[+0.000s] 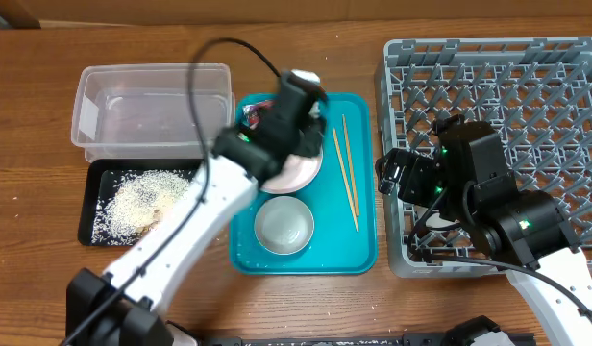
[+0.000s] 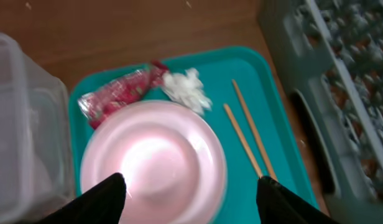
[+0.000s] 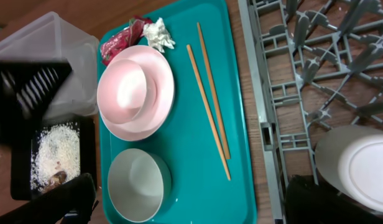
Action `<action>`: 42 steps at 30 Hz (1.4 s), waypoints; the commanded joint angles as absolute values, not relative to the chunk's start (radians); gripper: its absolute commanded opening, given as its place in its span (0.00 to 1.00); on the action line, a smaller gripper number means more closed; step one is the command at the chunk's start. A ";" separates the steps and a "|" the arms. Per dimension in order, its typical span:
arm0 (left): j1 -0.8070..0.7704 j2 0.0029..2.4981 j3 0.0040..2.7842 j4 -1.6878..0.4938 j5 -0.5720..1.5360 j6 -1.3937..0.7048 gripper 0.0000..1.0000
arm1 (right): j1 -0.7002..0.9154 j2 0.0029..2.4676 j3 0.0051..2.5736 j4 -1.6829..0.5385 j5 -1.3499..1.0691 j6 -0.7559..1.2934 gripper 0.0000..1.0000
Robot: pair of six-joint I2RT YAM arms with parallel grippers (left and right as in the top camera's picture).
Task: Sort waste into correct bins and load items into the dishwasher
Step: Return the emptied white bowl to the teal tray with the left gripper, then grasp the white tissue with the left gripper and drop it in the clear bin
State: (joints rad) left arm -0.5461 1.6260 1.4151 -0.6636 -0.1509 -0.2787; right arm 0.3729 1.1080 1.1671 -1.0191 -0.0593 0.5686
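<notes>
My left gripper [image 2: 191, 199] is open and hovers over the pale pink plate [image 2: 154, 162], which lies on the teal tray [image 2: 285, 155]; in the overhead view the gripper [image 1: 298, 96] covers the tray's far end. The red wrapper [image 2: 117, 93] and white tissue [image 2: 188, 90] lie just beyond the plate. Two chopsticks [image 2: 247, 137] lie to its right. The white bowl [image 3: 138, 183] sits at the tray's near end. My right gripper [image 3: 191, 205] is open and empty above the grey rack's left edge, beside the tray. A white cup [image 3: 359, 165] sits in the rack.
The clear tub [image 1: 152, 106] stands left of the teal tray. The black tray [image 1: 99, 226] in front of it holds rice [image 3: 55, 152] and a brown scrap. The left arm [image 1: 181, 240] crosses above the tray's left edge. Bare wood lies along the table's front.
</notes>
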 commanded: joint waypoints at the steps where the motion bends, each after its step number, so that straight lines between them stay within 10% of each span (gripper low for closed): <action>1: -0.407 1.767 1.462 -0.585 0.082 -0.169 0.68 | 0.369 1.097 1.193 -1.024 -0.046 0.570 1.00; 8: -0.397 2.053 1.651 -0.512 0.154 -0.099 0.90 | 0.369 1.116 1.193 -1.039 -0.046 0.570 1.00; 16: -0.429 2.251 1.724 -0.442 0.120 -0.047 0.91 | 0.369 1.150 1.192 -1.046 -0.047 0.578 1.00; 20: -0.429 2.312 1.723 -0.396 0.119 -0.048 0.77 | 0.369 1.176 1.192 -1.043 -0.069 0.577 1.00; 28: -0.429 2.273 1.780 -0.413 0.123 -0.126 0.05 | 0.369 1.208 1.192 -1.041 -0.072 0.577 1.00; 42: -0.249 1.952 1.828 -0.944 -0.149 -0.333 0.04 | 0.369 1.208 1.192 -1.058 -0.072 0.576 1.00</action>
